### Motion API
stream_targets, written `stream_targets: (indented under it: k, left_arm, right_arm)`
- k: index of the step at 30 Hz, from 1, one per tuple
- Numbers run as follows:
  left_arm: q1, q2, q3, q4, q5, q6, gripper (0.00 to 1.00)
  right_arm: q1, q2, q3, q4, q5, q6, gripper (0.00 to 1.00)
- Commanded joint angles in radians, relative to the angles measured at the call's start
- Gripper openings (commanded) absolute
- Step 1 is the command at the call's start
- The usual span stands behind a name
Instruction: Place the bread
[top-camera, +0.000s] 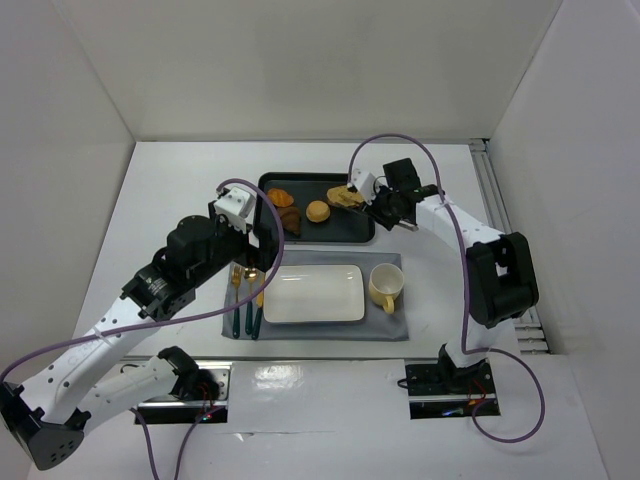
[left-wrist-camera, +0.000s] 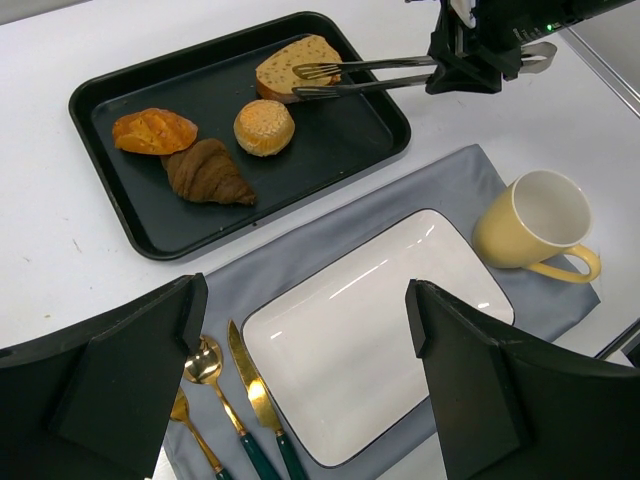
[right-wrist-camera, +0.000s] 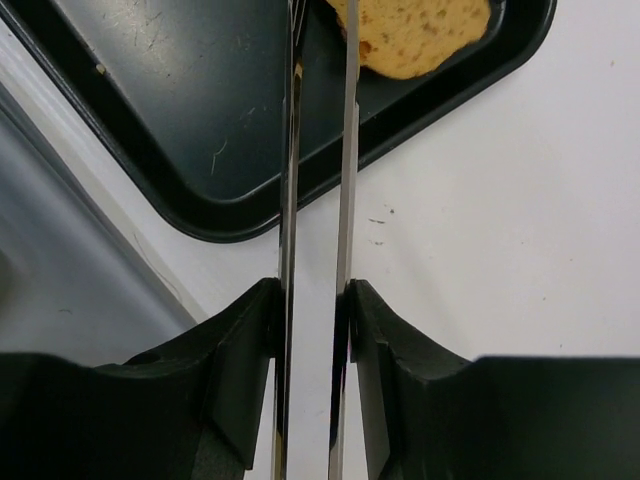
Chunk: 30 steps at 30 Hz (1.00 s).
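On the white table (top-camera: 180, 180) we have, big to small: grey placemat at the near side, black tray (left-wrist-camera: 330, 140) at the far side, white plate (left-wrist-camera: 370, 330) on the mat, yellow cup (left-wrist-camera: 530, 230) just right of the plate. Bread (left-wrist-camera: 290, 65) sits in the tray's far right corner, not yet lifted as far as we can tell. Croissant (left-wrist-camera: 208, 172), round bun (left-wrist-camera: 264, 127) and an orange pastry (left-wrist-camera: 153, 130) share the tray, apart from the slice. Cutlery (left-wrist-camera: 255, 390) lies on the mat left of the plate. Right gripper (right-wrist-camera: 312, 300) is clamped tight on a pair of metal tongs (left-wrist-camera: 360, 75); the tong arms run nearly parallel with a narrow gap, tips at the slice's edge. We cannot tell whether the tips actually pinch the bread or just touch it. Left gripper (left-wrist-camera: 305, 300) hovers over the plate, fingers spread wide, holding nothing. Our read on progress: reach is done, grasp is at best in hand; lift, carry and set-down remain. Plate is bare, so we take it as the likely target. Nothing placed yet.
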<state>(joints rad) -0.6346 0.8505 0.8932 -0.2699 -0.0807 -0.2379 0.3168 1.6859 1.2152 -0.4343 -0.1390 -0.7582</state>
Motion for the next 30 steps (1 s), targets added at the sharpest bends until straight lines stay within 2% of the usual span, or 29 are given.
stream_targets:
  k: [1,14,30]
  left_arm:
    - [0.004,-0.002,-0.002,0.032,0.001,0.009,1.0]
    - [0.004,-0.002,-0.002,0.032,0.001,0.009,1.0]
    - [0.004,-0.002,-0.002,0.032,0.001,0.018,1.0]
  right_arm:
    - [0.016,-0.011,0.001,0.066,0.018,-0.012,0.42]
    - [0.016,-0.02,0.001,0.046,0.049,-0.03,0.24]
    - [0.025,-0.103,0.014,0.003,0.026,-0.03,0.1]
